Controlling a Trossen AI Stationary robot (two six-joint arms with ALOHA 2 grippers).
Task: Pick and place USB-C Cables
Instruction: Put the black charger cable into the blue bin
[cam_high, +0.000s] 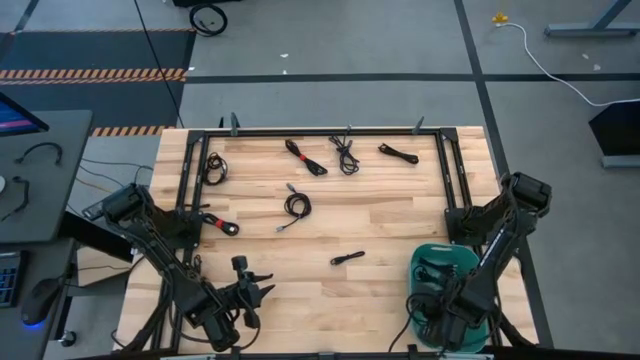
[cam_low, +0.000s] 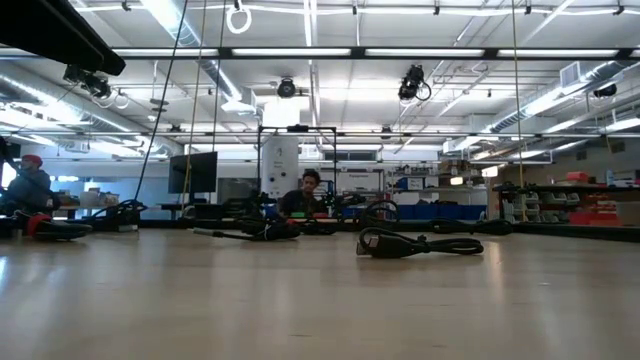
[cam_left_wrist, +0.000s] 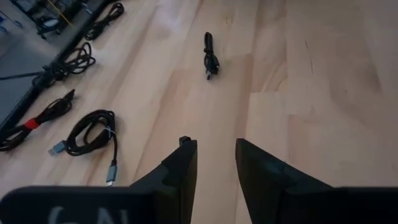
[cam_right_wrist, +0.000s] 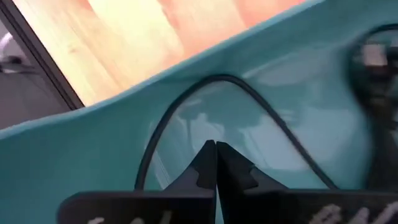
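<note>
Several black USB-C cables lie on the wooden table: a small bundle near the middle, a coil, one with a red tie, and others along the far edge. My left gripper hovers open at the near left, short of the small bundle. My right gripper is shut inside the teal bin at the near right. In front of its fingertips a black cord arches against the bin's wall.
A black frame runs along the table's left, far and right sides. More cords lie in the bin. Bare wood stretches between the left gripper and the small bundle. Beyond the table in the low view a person sits in the room.
</note>
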